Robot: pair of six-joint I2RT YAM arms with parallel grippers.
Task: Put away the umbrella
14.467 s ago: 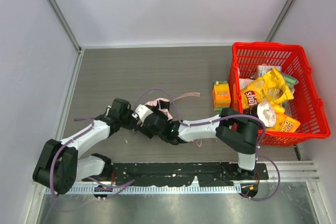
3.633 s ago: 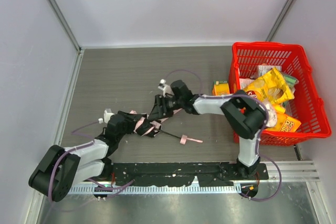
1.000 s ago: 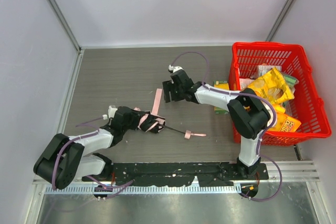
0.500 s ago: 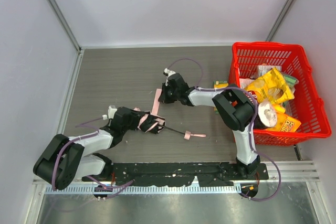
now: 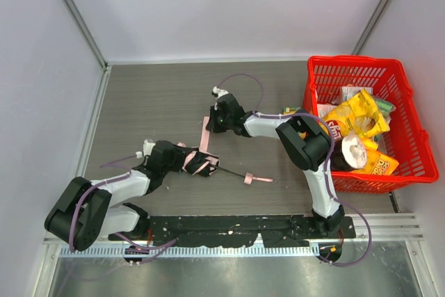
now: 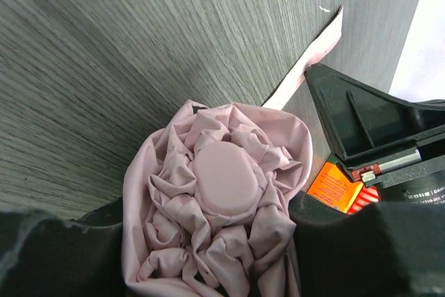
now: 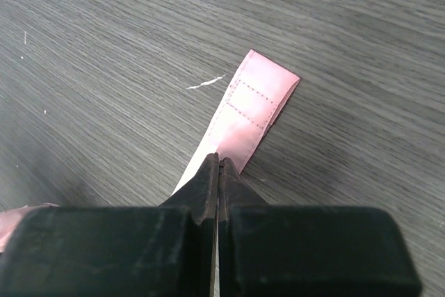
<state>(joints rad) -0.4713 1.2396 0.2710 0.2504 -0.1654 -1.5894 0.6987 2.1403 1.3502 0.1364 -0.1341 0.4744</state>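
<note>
The pale pink umbrella (image 5: 199, 163) lies bunched at the table's front left, and its crumpled fabric and oval cap (image 6: 222, 175) fill the left wrist view. My left gripper (image 5: 182, 160) (image 6: 215, 248) is shut on this bundle, with a dark finger on each side. A thin dark shaft (image 5: 231, 172) pokes out to the right and ends in a pink piece. The narrow pink strap (image 5: 206, 134) (image 7: 254, 102) (image 6: 309, 60) runs flat away from the bundle. My right gripper (image 5: 208, 124) (image 7: 218, 161) is shut, its tips down on the strap just short of its stitched end.
A red basket (image 5: 410, 95) full of snack bags stands at the right edge. An orange box (image 5: 290, 119) sits beside it, partly behind my right arm. Grey walls close in the left, back and right sides.
My right gripper has moved toward the back wall to the strap's far end and gone from open to shut there. The left gripper and the umbrella bundle have stayed put.
</note>
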